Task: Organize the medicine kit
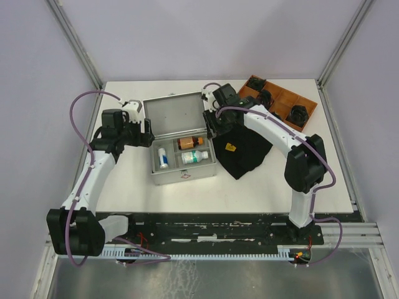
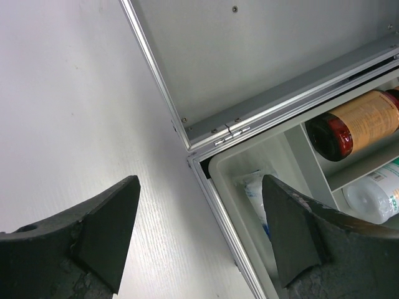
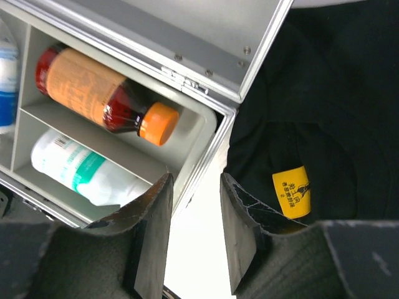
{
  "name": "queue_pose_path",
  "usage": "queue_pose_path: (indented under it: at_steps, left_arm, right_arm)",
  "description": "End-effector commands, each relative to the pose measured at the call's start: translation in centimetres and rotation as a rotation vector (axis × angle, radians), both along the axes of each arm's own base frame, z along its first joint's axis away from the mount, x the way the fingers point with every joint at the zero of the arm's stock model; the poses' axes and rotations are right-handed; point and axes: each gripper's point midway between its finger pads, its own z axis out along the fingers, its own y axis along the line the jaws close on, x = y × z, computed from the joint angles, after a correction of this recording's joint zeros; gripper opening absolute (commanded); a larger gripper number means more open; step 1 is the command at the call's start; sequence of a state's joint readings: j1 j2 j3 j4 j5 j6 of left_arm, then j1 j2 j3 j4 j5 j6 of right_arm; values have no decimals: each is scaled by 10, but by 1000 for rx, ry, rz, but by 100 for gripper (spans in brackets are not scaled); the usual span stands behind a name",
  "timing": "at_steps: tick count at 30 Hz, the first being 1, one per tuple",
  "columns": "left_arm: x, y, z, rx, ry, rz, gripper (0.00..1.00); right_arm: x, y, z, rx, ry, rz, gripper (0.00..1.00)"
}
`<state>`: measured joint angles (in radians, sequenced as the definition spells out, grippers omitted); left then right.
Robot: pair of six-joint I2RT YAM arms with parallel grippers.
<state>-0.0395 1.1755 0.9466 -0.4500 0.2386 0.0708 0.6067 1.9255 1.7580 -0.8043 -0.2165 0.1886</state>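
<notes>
The medicine kit [image 1: 184, 169], a silver-grey metal case, stands open mid-table with its lid [image 1: 174, 113] raised at the back. In its grey divided tray lie a brown bottle with an orange cap [image 1: 190, 142], a white-and-green bottle [image 1: 195, 156] and a white-and-blue bottle [image 1: 163, 157]. My left gripper [image 1: 145, 134] is open wide at the case's left side; in the left wrist view [image 2: 199, 230] it straddles the left wall [image 2: 218, 215]. My right gripper [image 1: 215, 124] is at the case's right side; in the right wrist view [image 3: 196, 230] its fingers stand narrowly apart, holding nothing.
A black pouch with a yellow tag [image 1: 246, 149] lies right of the case, close to my right gripper, and also shows in the right wrist view [image 3: 324, 93]. A brown wooden tray [image 1: 282, 99] with black items sits at the back right corner.
</notes>
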Motion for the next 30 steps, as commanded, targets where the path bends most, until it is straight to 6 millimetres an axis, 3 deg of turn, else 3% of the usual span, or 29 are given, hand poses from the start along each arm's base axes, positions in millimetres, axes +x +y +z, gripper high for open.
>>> queue_pose_path:
  at_steps: [1,9,12,15,17,21,30]
  left_arm:
    - [18,3,18,31,-115,-17,88]
    - [23,9,28,42,-200,-7,99]
    - [25,10,33,38,-227,-8,100]
    - [29,9,41,24,-268,-15,100]
    - [33,7,49,4,-304,-25,100]
    - [39,4,57,-68,-311,-28,100]
    - [66,18,62,-243,-286,-44,100]
  right_arm:
    - [5,0,33,93,-135,13,45]
    - [8,-32,41,154,-138,-46,53]
    - [9,-51,44,187,-116,-95,66]
    - [13,-71,49,245,-92,-154,89]
    - [13,-84,54,280,-83,-186,98]
    - [9,-97,57,320,-89,-217,100]
    - [-7,-97,76,403,-161,-158,99]
